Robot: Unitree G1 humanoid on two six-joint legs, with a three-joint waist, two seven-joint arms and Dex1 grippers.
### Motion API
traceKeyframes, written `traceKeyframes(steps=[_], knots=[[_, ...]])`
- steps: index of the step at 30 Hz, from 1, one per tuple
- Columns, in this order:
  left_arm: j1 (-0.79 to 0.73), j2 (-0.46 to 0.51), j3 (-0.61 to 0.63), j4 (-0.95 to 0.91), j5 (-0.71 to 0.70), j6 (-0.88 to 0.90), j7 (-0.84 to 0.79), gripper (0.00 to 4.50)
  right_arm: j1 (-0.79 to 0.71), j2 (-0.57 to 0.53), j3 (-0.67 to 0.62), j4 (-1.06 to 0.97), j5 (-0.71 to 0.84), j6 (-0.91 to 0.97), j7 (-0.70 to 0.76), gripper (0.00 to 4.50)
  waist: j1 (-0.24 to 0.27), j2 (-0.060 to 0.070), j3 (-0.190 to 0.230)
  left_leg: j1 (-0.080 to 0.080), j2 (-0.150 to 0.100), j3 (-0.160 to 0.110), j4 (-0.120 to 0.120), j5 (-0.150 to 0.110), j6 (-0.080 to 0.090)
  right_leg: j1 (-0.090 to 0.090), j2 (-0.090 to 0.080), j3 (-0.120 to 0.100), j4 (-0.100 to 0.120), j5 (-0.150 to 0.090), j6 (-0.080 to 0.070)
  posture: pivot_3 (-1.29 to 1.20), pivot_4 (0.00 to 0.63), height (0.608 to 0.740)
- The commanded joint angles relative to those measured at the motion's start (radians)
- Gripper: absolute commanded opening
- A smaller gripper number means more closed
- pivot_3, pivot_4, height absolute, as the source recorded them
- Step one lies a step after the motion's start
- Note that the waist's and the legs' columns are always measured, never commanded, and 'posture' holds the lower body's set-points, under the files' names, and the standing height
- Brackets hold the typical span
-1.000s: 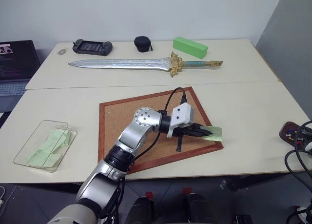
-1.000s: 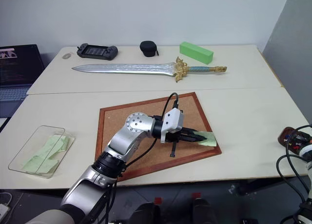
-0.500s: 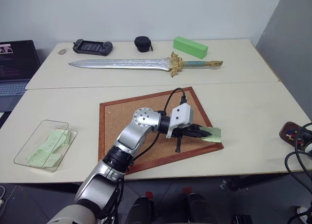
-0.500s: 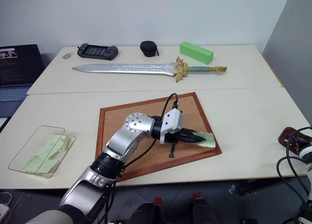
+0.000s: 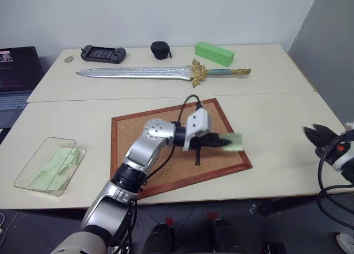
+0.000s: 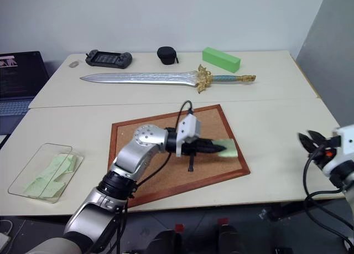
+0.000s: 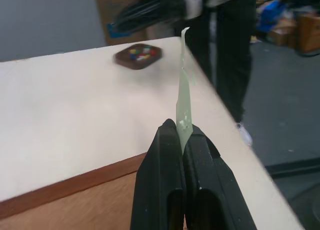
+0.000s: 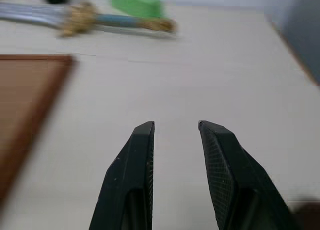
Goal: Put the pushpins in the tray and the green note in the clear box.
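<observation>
The left gripper [image 7: 181, 140], clamped on the green note [image 5: 233, 141] above the corkboard [image 5: 133, 132], should carry it level to the clear box [image 5: 33, 157], while the right gripper [image 8: 177, 140] stands parted, empty.

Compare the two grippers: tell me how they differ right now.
The left gripper is shut on the green note; the right gripper is open and holds nothing. The left gripper sits over the corkboard, while the right gripper is off near the table's right edge, apart from the board. Both have two black fingers.
</observation>
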Motion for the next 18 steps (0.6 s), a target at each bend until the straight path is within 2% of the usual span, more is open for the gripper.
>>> traceKeyframes(steps=[1,4,10,14,18], knots=[[-0.015,0.013,0.107,-0.030,-0.013,0.085,0.137,0.00,0.016,-0.048,0.052,-0.172,0.057,-0.012,0.071,1.49,0.004,-0.001,0.000,0.000,0.000,0.000,0.000,0.000,0.000,0.000,0.000,0.000,0.000,0.000,0.000,0.00,0.150,0.740],[-0.001,0.042,0.161,-0.077,-0.011,0.156,0.217,0.00,-0.001,-0.055,0.099,-0.242,0.089,0.005,0.065,1.49,0.006,-0.004,0.002,0.000,0.000,-0.002,0.000,0.000,0.000,0.001,0.000,-0.001,0.000,0.000,0.000,0.00,0.150,0.740],[0.114,0.114,0.343,-0.328,0.060,0.371,0.545,0.00,-0.140,-0.018,0.318,-0.339,0.167,0.045,0.045,1.49,0.004,-0.007,0.004,0.000,0.003,-0.004,-0.001,0.000,0.000,-0.001,-0.001,0.000,0.000,0.000,0.000,0.00,0.150,0.740],[0.230,0.119,0.480,-0.493,0.126,0.477,0.754,0.00,-0.228,0.008,0.388,-0.327,0.239,0.072,0.054,2.08,0.009,-0.009,0.005,0.000,0.005,-0.006,0.000,0.000,0.000,0.000,-0.003,-0.001,0.000,0.000,0.000,0.00,0.150,0.740],[0.341,0.100,0.619,-0.606,0.194,0.552,0.923,0.00,-0.287,0.018,0.441,-0.294,0.262,0.071,0.089,3.09,0.013,-0.013,0.007,-0.001,0.003,-0.005,0.000,0.000,0.000,0.000,-0.005,-0.001,-0.001,0.000,0.000,0.00,0.150,0.740]])
